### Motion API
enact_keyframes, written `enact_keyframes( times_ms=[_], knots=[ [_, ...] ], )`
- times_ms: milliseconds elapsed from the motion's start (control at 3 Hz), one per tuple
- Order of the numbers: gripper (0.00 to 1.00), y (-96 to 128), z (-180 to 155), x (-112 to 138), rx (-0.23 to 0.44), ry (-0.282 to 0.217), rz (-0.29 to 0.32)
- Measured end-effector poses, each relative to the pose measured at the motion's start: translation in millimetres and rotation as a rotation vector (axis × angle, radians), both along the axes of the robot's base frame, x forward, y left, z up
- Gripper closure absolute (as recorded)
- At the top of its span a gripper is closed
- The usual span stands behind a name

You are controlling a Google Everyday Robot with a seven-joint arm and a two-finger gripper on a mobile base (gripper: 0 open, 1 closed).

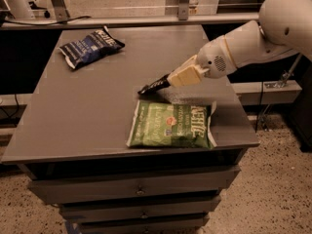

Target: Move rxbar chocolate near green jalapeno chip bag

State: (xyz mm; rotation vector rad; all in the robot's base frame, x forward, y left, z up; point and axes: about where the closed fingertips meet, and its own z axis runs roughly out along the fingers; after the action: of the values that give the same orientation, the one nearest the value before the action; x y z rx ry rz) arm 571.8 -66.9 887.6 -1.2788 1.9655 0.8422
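A grey table [73, 116] with drawers [136, 191] below its top stands on a speckled floor [278, 179], and a white arm [253, 38] reaches in over its right side. At the arm's end, the gripper [169, 80] has its cream fingers [183, 75] clamped together on one end of the black snack bar [152, 87], which sticks out ahead of it and slopes down to the left, its far tip low over the tabletop; whether it touches cannot be told. Just below the gripper and the bar, the green chip bag [170, 126] lies flat near the table's front edge. Well away to the upper left of the gripper, a dark blue chip bag [90, 47] lies near the far corner.
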Motion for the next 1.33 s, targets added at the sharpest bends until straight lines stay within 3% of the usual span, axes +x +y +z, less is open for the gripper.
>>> enact_keyframes(
  times_ms=[333, 667, 1333],
  knots=[
    [1.00, 38, -4, -33, 0.020, 0.031, 0.125],
    [0.82, 60, -5, -50, 0.016, 0.053, 0.220],
    [0.35, 74, -8, -62, -0.015, 0.071, 0.301]
  ],
)
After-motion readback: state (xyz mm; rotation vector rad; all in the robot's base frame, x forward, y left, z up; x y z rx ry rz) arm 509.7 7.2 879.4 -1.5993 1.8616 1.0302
